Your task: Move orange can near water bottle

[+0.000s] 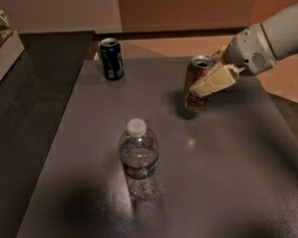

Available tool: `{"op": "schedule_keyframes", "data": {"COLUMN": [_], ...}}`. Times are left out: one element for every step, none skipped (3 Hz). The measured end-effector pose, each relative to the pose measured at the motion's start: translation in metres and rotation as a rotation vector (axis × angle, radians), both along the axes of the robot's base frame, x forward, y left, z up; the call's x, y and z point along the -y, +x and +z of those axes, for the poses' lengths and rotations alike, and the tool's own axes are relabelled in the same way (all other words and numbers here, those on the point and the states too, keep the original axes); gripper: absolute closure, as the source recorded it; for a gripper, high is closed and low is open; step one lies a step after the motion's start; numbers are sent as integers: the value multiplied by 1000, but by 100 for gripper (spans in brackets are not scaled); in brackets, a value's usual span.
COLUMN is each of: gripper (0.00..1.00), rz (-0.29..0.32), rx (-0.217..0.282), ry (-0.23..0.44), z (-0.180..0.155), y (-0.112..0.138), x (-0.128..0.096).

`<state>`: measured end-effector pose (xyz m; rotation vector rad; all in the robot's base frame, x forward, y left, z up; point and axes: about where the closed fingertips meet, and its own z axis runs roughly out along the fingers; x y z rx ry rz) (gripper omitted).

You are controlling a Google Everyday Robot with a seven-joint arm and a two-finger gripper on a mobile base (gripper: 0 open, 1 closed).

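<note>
The orange can (197,85), orange-brown with a silver top, is tilted and held a little above the grey table (229,177) at the right rear. My gripper (210,78) comes in from the right and is shut on the can, one pale finger across its front. The water bottle (139,159), clear with a white cap and a dark label band, stands upright in the middle of the table, in front of and to the left of the can.
A dark blue can (111,59) stands at the table's back left. A box (1,45) sits on a darker surface at the far left. The table's right edge runs close behind the arm.
</note>
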<state>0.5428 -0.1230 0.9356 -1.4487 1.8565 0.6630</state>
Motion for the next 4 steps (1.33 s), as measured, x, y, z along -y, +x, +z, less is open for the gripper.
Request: {"op": "schedule_keyframes", "data": {"gripper": [100,100,100,100], "rz": [98,199,291,351], "rx": [11,38,55,56], "ry": [-17,-27,-25,-22], "z": [-1,-4,-12,-21], "y": [-49,-94,-126,-146], "x": [-7,-20,-38,-52]}}
